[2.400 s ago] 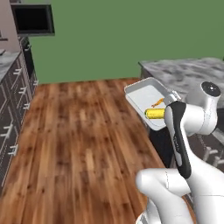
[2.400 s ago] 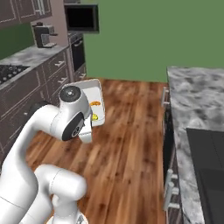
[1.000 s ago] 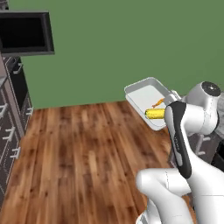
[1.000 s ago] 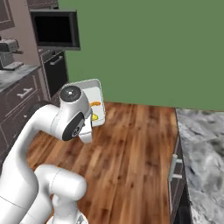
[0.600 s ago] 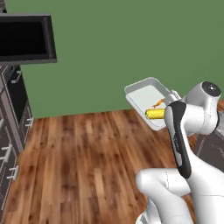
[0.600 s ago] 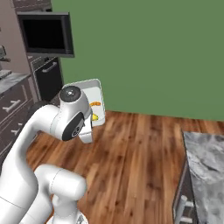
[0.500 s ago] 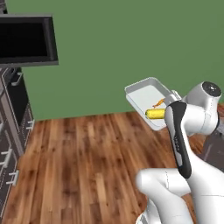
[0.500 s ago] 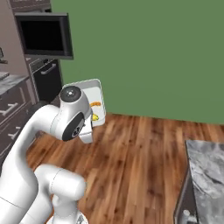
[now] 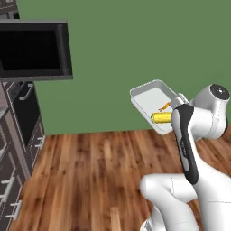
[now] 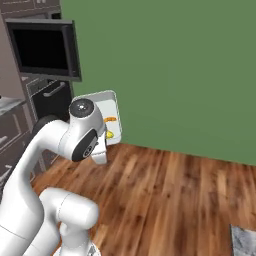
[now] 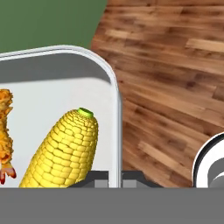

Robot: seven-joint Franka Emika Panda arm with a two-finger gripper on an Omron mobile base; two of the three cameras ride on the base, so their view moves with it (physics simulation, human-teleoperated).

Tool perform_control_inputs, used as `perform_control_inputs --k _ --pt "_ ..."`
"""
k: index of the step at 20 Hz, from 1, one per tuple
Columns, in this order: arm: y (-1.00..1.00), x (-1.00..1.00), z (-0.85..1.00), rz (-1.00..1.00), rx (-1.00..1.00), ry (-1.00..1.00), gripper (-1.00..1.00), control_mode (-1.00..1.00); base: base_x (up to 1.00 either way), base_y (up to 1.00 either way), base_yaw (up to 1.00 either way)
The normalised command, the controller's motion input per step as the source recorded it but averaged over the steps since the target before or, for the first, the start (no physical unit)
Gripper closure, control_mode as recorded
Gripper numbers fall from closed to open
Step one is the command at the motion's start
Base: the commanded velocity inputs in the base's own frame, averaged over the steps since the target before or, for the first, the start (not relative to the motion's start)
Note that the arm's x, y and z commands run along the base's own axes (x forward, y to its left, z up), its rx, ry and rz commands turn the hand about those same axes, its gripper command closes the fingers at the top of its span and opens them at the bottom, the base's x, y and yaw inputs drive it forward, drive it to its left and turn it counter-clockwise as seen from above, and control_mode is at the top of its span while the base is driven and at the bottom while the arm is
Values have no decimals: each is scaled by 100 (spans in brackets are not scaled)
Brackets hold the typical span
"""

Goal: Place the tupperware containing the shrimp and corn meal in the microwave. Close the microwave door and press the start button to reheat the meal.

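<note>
Mostly smooth plastic-looking stuff over wood

The tupperware (image 11: 65, 83) looks smooth, matt white; inside it, corn (image 11: 65, 148) is bumpy, shrimp (image 11: 5, 131) rough-crusted; below, glossy wood-plank floor (image 11: 175, 78).

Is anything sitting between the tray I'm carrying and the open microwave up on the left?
Nothing visible does. The tray, with the corn and shrimp in it, is held up above bare wood floor, and the microwave's open door faces it across open space in front of the green wall.

No text, label, brand, number or sign can be read anywhere in these views.
</note>
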Motion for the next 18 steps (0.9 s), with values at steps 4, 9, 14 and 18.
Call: perform_control_inputs --k 4,9,14,18 --pt "0 0 0 0 0 0 100 100 100 0 34" --pt "0 0 0 0 0 0 100 100 100 0 36" --pt "0 0 0 0 0 0 100 100 100 0 33" --pt "0 0 0 0 0 0 100 100 100 0 39"
